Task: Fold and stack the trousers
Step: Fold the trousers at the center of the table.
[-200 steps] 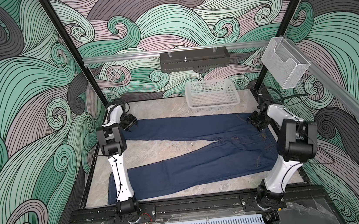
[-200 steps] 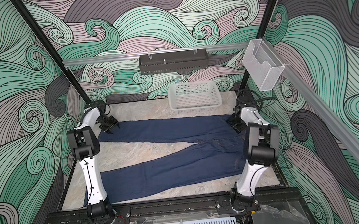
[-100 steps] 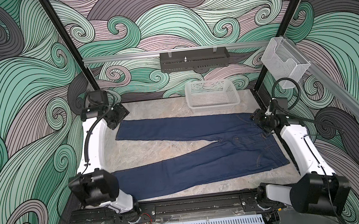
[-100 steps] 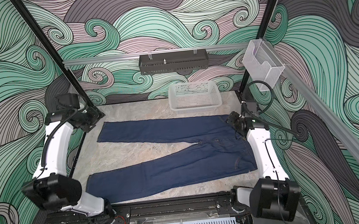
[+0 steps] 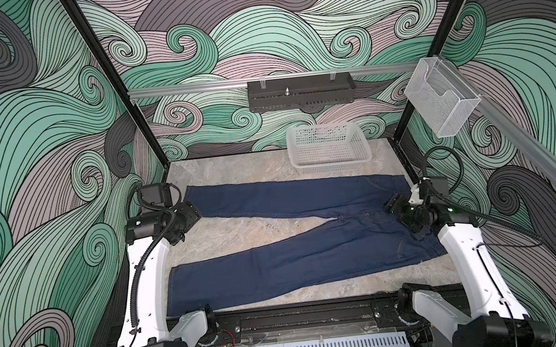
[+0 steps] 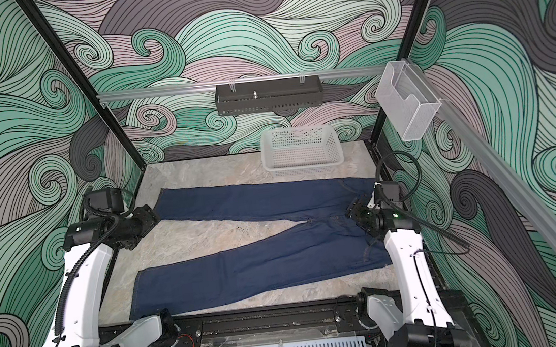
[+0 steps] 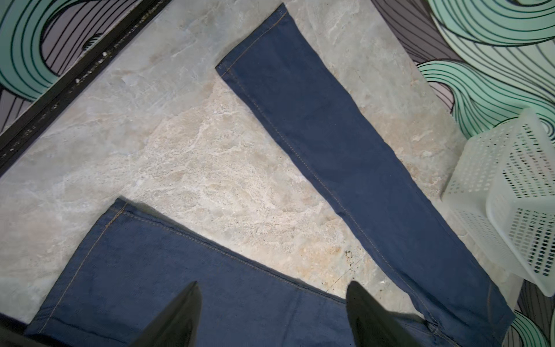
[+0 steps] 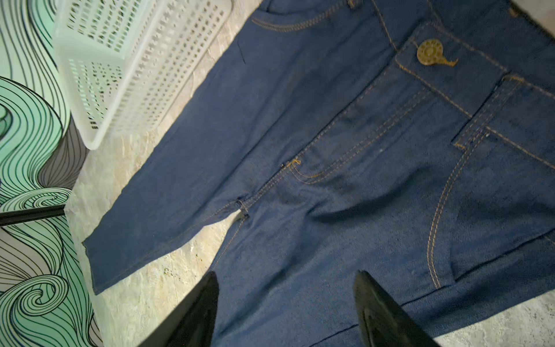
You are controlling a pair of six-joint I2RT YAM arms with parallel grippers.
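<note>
White perforated plastic basket [image 5: 331, 166] on grey marble bench [image 5: 240, 233]; dark navy denim trousers [image 5: 290, 201] spread flat just beside it; left jaws and right jaws wide.

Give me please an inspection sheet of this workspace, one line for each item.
Surface: marble-look table, some dark specks between the legs.
Job's things: trousers flat, unfolded, front up, legs spread.
Clutter: white basket, empty, by the far leg.
Grippers: left gripper and right gripper open, holding nothing.
Cables: black cables loop along both arms.
Surroundings: wave-pattern walls, black tray and clear bin on rails.
</note>
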